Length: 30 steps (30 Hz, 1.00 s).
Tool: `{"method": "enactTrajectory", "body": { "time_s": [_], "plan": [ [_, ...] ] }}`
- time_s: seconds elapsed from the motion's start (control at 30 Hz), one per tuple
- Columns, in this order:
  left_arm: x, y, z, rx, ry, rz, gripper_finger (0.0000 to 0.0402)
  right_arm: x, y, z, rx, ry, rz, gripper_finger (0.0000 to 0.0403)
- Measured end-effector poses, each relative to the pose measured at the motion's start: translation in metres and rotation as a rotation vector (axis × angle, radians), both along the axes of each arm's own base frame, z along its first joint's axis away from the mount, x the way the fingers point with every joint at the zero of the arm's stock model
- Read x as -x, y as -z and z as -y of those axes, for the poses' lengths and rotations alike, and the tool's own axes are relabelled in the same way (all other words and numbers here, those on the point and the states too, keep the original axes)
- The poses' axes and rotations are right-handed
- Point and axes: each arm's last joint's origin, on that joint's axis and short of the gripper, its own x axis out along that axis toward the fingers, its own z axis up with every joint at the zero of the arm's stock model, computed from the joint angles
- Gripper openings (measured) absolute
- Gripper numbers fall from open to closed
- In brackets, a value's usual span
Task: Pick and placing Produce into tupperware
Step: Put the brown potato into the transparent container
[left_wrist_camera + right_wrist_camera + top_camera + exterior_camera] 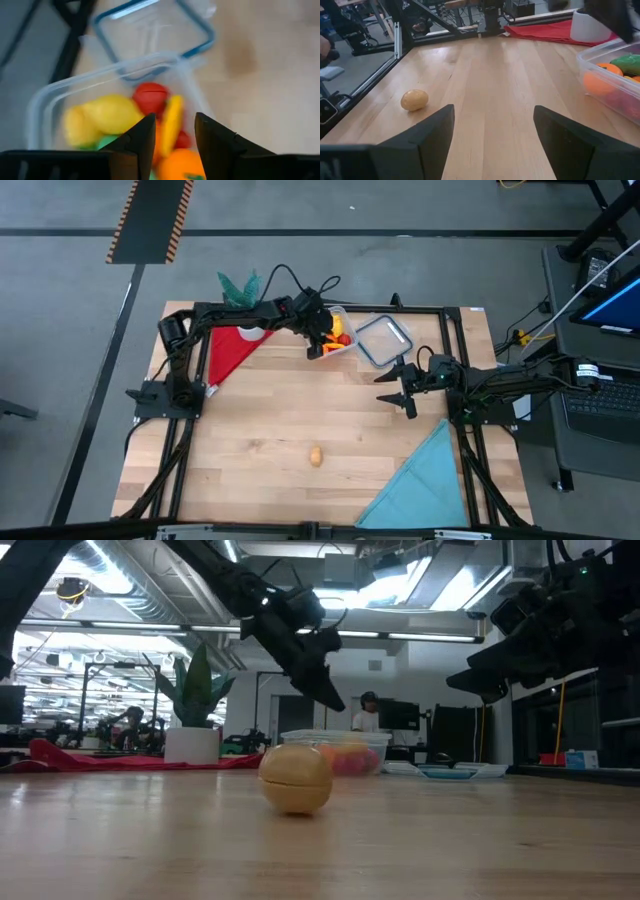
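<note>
Tupperware (338, 335) at the far middle of the desk (300, 410), heaped with produce (150, 117): yellow, red, orange and green pieces. Left gripper (318, 345) poised right over the container, fingers (142, 142) apart with nothing between them. One brown piece (316, 455) alone on the near desk, well apart from the container. Right gripper (404, 392) hovering nearer mid-desk, fingers (427, 137) spread wide, empty. Blue-rimmed lid (384, 340) just beside the tupperware.
</note>
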Motion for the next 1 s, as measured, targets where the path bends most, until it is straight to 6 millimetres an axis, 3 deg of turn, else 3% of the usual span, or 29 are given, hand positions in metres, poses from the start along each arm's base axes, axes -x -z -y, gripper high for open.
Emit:
{"method": "enactTrajectory", "body": {
  "time_s": [0.27, 0.6, 0.83, 1.0],
  "plan": [
    [0.014, -0.021, 0.026, 0.129, 0.134, -0.008, 0.0107, 0.000, 0.000, 0.000, -0.045, 0.009, -0.002, 0.0274],
    [0.054, -0.034, 0.089, 0.085, 0.166, 0.173, 0.0088, -0.001, -0.001, -0.009, 0.011, -0.057, 0.003, 0.0274],
    [0.098, -0.030, 0.126, 0.065, 0.153, 0.348, 0.0076, -0.010, -0.014, -0.028, 0.052, -0.146, 0.025, 0.0274],
    [0.127, -0.014, 0.150, 0.085, 0.204, 0.446, 0.0067, -0.024, -0.029, -0.037, 0.074, -0.125, -0.032, 0.0274]
  ]
}}
